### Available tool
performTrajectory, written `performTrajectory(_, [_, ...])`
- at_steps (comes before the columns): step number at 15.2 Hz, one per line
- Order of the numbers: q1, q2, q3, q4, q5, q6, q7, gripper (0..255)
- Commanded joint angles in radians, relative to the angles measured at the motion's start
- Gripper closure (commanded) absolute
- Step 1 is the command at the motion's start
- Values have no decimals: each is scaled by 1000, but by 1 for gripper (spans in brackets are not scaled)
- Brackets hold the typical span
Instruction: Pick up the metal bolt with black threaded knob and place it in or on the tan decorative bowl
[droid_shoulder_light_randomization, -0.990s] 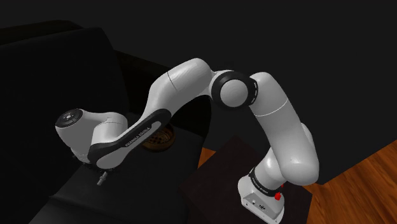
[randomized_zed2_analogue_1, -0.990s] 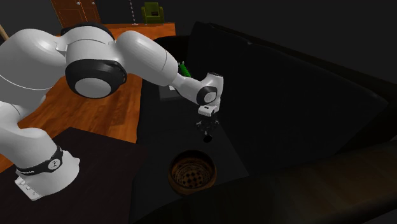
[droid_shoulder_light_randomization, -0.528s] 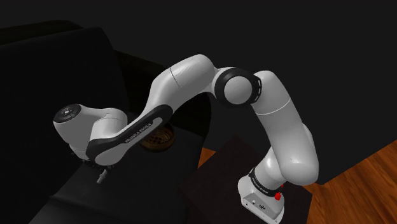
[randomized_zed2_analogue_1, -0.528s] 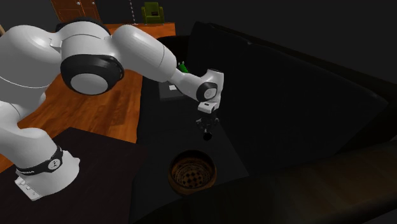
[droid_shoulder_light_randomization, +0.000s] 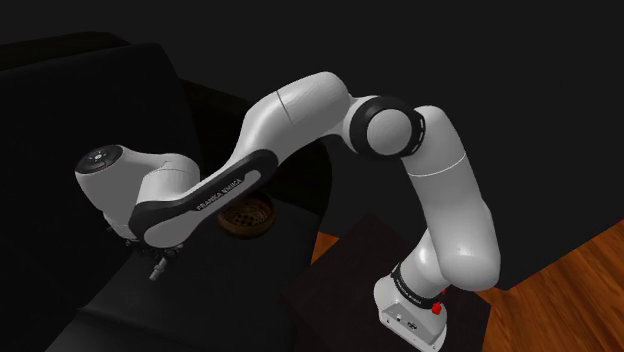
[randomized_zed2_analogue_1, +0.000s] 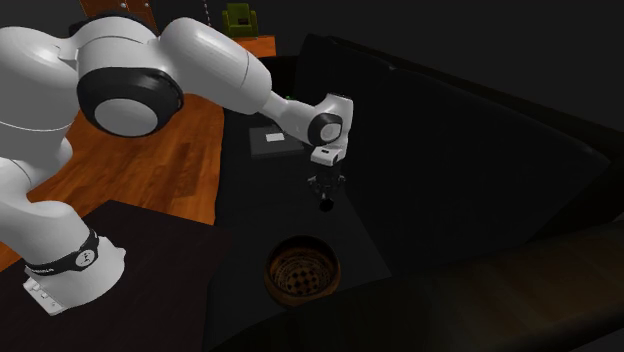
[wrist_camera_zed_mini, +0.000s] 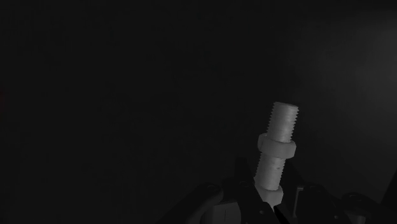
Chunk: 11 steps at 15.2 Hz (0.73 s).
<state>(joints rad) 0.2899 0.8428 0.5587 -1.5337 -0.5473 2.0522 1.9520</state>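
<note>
A pale threaded bolt (wrist_camera_zed_mini: 277, 149) with a nut-like collar stands up between my black fingers (wrist_camera_zed_mini: 244, 182), clasped at its lower end. My gripper (wrist_camera_zed_mini: 270, 192) is shut on it. In the shoulder view the bolt (droid_shoulder_light_randomization: 157, 268) hangs below the hand just above the dark sofa seat. In the second exterior view my gripper (randomized_zed2_analogue_1: 325, 194) points down over the seat, with the bolt's dark end (randomized_zed2_analogue_1: 324, 207) under it. The brown patterned bowl (randomized_zed2_analogue_1: 302, 273) sits on the seat nearer the stand, apart from the gripper. The arm partly hides the bowl (droid_shoulder_light_randomization: 247, 216) in the shoulder view.
The dark sofa's backrest (randomized_zed2_analogue_1: 450, 130) rises along the second exterior view's right. A flat grey square thing (randomized_zed2_analogue_1: 272, 141) lies on the seat beyond the hand. The dark stand (droid_shoulder_light_randomization: 350, 270) and the wooden floor (randomized_zed2_analogue_1: 150, 170) lie beside the sofa.
The hand has risen slightly with the bolt and shifted a little toward the shoulder view's left, away from the bowl. The elbow and upper arm have swung higher.
</note>
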Motion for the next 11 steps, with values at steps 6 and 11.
performTrajectory(6, [-15,-58,25,0,29,-55,-16,255])
performTrajectory(11, [-24,-96,42,5,49,-96,-28,255])
